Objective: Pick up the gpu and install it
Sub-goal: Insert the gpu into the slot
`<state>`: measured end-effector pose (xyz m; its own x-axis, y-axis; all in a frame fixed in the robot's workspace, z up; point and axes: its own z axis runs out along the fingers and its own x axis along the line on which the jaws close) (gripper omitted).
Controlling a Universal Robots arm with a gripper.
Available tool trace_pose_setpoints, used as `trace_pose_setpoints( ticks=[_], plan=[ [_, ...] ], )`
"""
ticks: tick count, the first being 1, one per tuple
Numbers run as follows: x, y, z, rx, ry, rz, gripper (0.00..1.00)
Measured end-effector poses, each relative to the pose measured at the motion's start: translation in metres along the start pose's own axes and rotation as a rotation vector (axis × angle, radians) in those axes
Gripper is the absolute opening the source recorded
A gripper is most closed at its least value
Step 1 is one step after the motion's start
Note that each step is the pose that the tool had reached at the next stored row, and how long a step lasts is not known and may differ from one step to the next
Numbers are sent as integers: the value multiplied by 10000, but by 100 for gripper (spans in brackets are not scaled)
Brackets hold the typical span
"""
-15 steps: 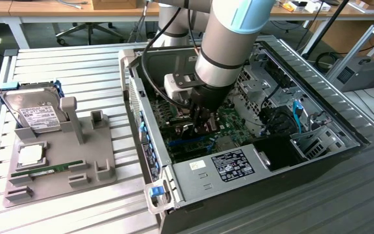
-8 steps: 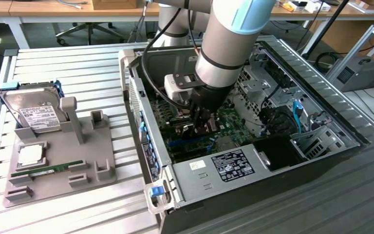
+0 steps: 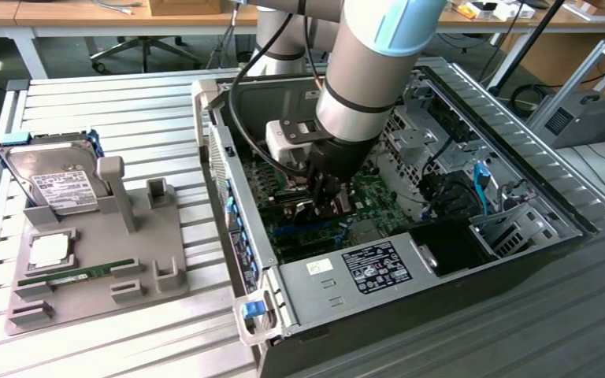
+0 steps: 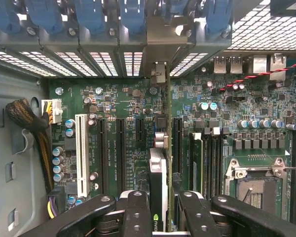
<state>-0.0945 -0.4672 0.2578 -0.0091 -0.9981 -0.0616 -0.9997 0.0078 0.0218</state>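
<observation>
A slatted metal surface [image 3: 124, 102] carries an open computer case [image 3: 229, 181] lying on its side. The robot arm [image 3: 371, 71] reaches down into the case from above. The green motherboard [image 4: 113, 106] covers the case floor. Outside the case, toward the exterior view's left, sits a grey holder tray [image 3: 92, 252]. A hard drive [image 3: 56, 177] in a blue frame leans at the end of the tray farther from the camera, and a green RAM stick [image 3: 76, 274] lies at the nearer end. Inside the case, the gpu [image 4: 159, 182] stands on edge over the motherboard's expansion slots. Its far end reaches the case's rear wall. The hand [image 4: 163, 197] pinches the gpu from both sides. Whether the card is seated cannot be told.
</observation>
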Motion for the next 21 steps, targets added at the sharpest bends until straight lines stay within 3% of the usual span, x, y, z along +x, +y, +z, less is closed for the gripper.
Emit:
trace_pose_setpoints(
  ticks=[21],
  plan=[
    [0,0,1,0,0,0,27]
  ],
)
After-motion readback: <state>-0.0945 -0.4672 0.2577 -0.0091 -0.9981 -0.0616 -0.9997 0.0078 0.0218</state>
